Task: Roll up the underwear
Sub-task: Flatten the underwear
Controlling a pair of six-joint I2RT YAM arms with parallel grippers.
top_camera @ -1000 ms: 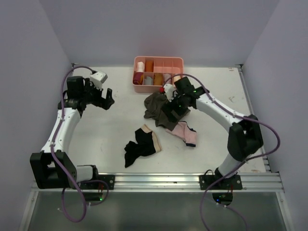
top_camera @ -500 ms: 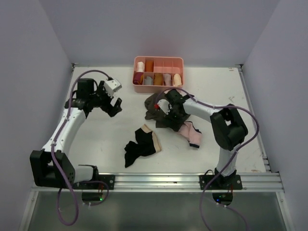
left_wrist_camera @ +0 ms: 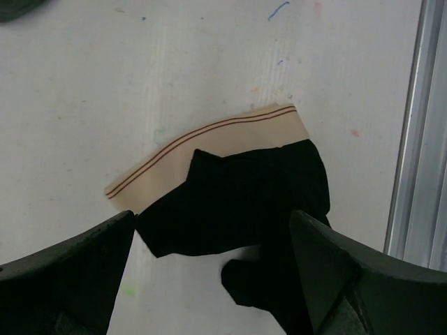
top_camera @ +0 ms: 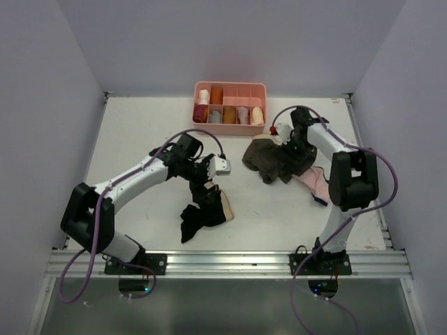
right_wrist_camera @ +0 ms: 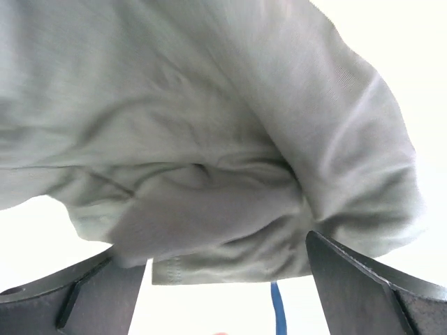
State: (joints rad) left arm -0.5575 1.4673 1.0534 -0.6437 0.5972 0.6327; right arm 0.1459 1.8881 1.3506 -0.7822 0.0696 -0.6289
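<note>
black cloth underwear (top_camera: 204, 213) with a beige waistband is seen crumpled on the white worktop (top_camera: 140, 139), near the front edge and left of centre. the left hand (top_camera: 204, 187) is held just above its far end, fingers spread wide and nothing gripped. the right hand (top_camera: 295, 148) is also spread wide over the olive-brown garment (top_camera: 269, 160), well apart from the underwear, with no grip on that cloth shown; a pale pink garment (top_camera: 312, 184) lies beside it.
</note>
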